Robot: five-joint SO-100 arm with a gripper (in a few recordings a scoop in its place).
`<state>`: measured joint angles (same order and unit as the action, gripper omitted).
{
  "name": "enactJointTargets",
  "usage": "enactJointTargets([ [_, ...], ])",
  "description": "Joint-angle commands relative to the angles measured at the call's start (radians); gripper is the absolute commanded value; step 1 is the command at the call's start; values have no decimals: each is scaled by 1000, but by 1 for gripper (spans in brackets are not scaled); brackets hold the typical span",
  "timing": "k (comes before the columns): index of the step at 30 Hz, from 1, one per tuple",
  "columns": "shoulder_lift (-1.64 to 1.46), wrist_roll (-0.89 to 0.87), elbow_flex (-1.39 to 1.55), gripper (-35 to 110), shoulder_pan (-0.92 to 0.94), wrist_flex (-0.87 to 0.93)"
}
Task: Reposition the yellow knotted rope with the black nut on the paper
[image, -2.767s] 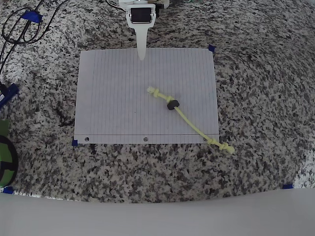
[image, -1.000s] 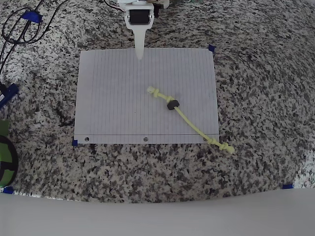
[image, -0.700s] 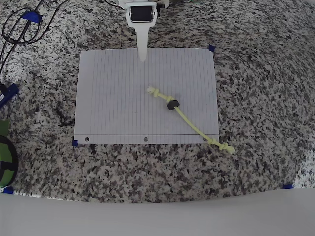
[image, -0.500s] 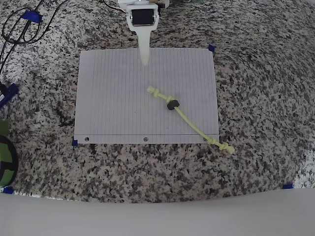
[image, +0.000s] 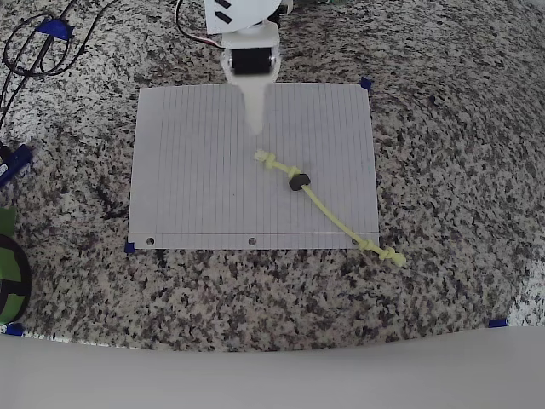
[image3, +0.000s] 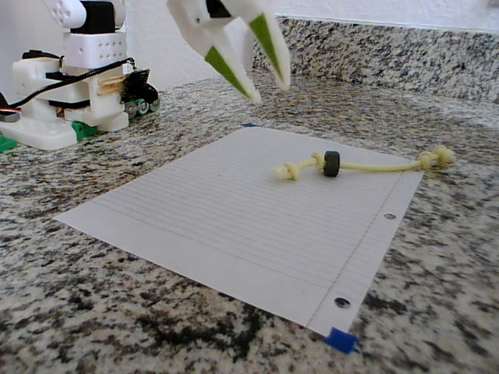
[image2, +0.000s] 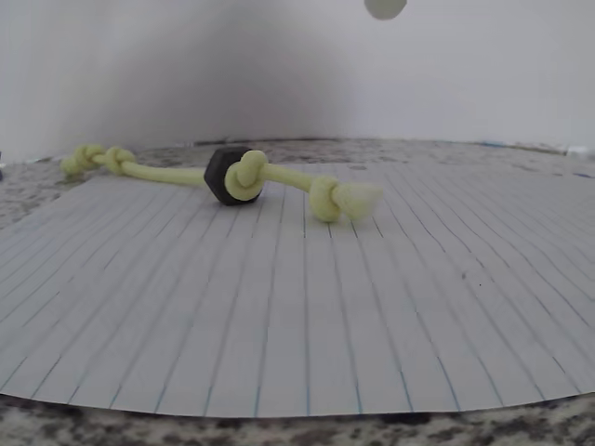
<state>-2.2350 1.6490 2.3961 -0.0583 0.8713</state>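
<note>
The gripper (image3: 265, 82) hangs in the air with its fingers a little way apart, holding nothing. In the overhead view, the rope (image: 328, 209) lies on the paper (image: 196, 179), at five o'clock from the gripper. Its nut (image: 297, 181) sits near the upper end, and the far knot is off the paper's corner.

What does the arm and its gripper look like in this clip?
The arm is white plastic with black motor blocks. The gripper has long tapered white fingers with yellow-green inner faces. Dark cables run by its white base, which shows green parts.
</note>
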Motion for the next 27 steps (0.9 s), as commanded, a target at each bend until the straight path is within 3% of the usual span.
enactJointTargets([
  [1,112,107,-104,38,8,52],
  [10,382,110,-244,37,34,115],
  [27,565,101,-411,37,6,97],
])
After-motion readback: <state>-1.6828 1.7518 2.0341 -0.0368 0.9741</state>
